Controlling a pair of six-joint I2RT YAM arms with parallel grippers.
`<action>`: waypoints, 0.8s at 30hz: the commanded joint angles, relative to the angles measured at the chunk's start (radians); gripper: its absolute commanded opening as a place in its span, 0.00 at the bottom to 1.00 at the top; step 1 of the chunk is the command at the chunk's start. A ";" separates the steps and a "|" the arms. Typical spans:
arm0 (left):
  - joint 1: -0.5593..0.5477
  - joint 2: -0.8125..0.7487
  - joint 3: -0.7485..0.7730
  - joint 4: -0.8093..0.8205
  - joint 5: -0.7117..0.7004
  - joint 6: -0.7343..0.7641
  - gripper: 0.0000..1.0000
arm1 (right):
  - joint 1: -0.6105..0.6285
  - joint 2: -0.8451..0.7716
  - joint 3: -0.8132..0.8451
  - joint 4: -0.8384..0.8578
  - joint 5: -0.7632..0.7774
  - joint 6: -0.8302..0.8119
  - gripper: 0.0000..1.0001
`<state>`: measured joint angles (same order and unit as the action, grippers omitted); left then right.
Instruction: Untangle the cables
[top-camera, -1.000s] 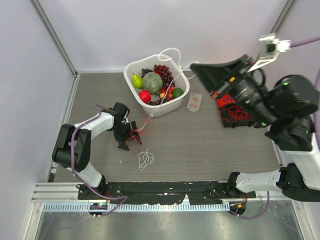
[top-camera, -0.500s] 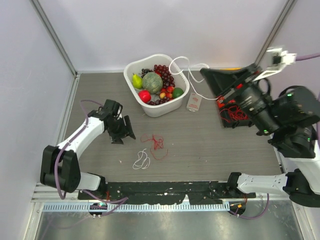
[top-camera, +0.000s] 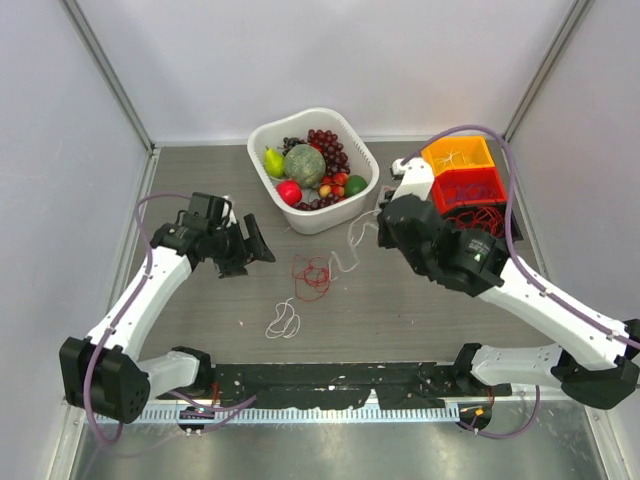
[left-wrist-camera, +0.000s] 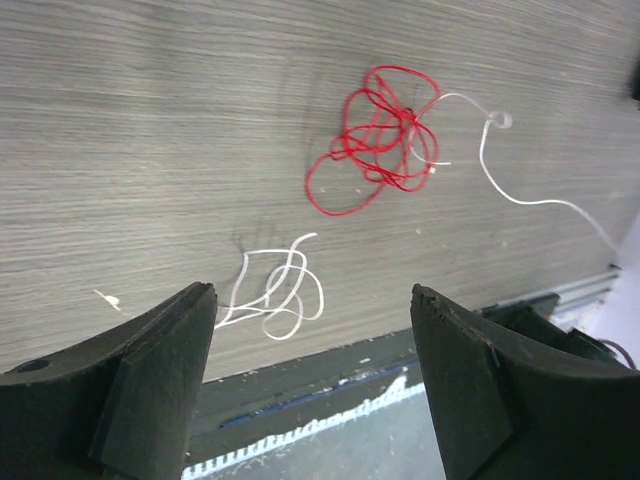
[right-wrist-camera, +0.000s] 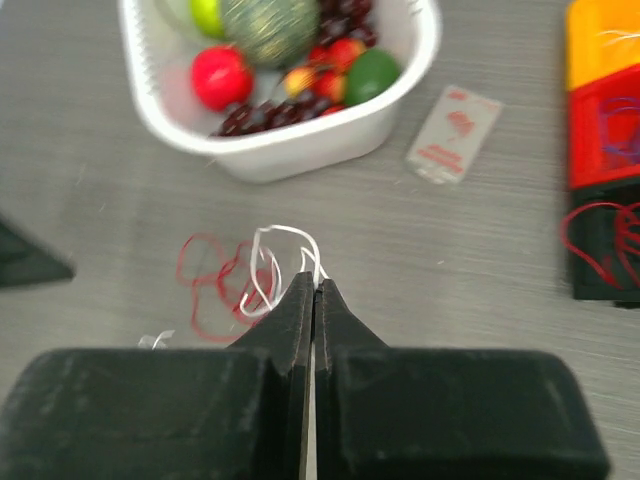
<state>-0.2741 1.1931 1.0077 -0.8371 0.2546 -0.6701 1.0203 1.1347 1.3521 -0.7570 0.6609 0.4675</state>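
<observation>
Near the middle of the counter (top-camera: 430, 310), in front of the fruit basket (top-camera: 335, 213): a loose tangle of red cable (top-camera: 313, 272), lying flat. Touching its right side, a white cable (top-camera: 348, 245) that rises off the surface toward the right arm.

Right end effector (right-wrist-camera: 314, 290): closed, tips pinched on a loop of that white cable, held above the counter just right of the red tangle. From the right wrist view, white loop overlapping the red strands; impossible to tell whether knotted together or merely crossing.

Left end effector (top-camera: 252, 252): wide open, gripping nothing, hovering left of the red tangle and apart from it. Between its fingers in the left wrist view, a small white loop (left-wrist-camera: 275, 295) of cable, lying by itself on the counter nearer the front edge, separate from the red tangle.

Right of the basket, a small flat packet (right-wrist-camera: 455, 135) on the counter. At the far right, an orange bin (top-camera: 458, 155), then a red bin (top-camera: 467, 187), then a black bin (right-wrist-camera: 600, 240) with more red cable spilling over it.
</observation>
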 joint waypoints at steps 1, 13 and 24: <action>0.004 -0.058 -0.006 0.041 0.113 -0.049 0.84 | -0.183 0.011 0.114 0.036 0.025 -0.032 0.01; 0.004 -0.168 -0.064 0.050 0.227 -0.071 0.91 | -0.692 0.301 0.482 0.117 -0.191 -0.219 0.01; 0.004 -0.228 -0.046 -0.075 0.198 0.032 0.93 | -0.986 0.652 0.801 0.165 -0.308 -0.170 0.01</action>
<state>-0.2741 0.9821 0.9276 -0.8505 0.4454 -0.7006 0.0906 1.7248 2.0636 -0.6456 0.4210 0.2726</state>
